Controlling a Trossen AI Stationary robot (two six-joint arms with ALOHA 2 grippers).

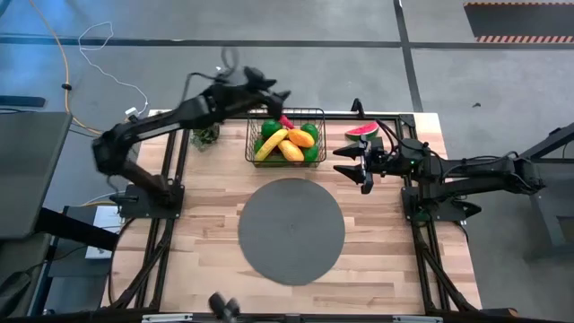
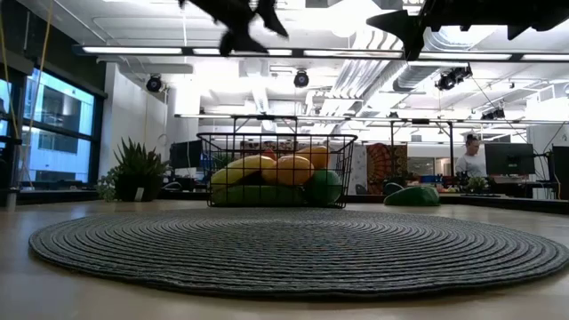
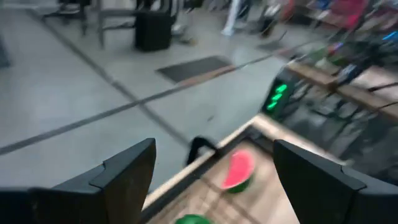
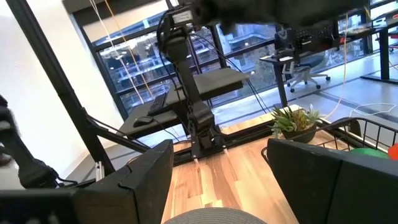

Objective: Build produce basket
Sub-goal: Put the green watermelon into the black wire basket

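The table (image 1: 215, 224) carries a round grey mat (image 1: 291, 231) in the near middle, and behind it, at the far edge, the basket (image 1: 286, 157). The basket already holds a banana (image 1: 271, 144), orange-yellow pieces (image 1: 291, 151), limes (image 1: 269, 126) and a red chilli (image 1: 287, 120). One watermelon slice (image 1: 361, 132) lies on the table right of the basket, just beside the right gripper.

The left gripper (image 1: 269, 88) hangs above the basket's far left corner, fingers spread and empty. The right gripper (image 1: 352, 161) hovers between basket and slice, fingers also spread, holding nothing.

Risks, as I judge them: the arms work close together over a small basket, so a reach for the slice could bring them into contact. The slice sits near the far table edge, so a glancing finger may push it off. Its curved rind could slip out of a shallow pinch. A low approach could snag the wire rim and drag or tip the loaded basket. A small plant (image 1: 205, 136) stands left of the basket, in the left arm's sweep.
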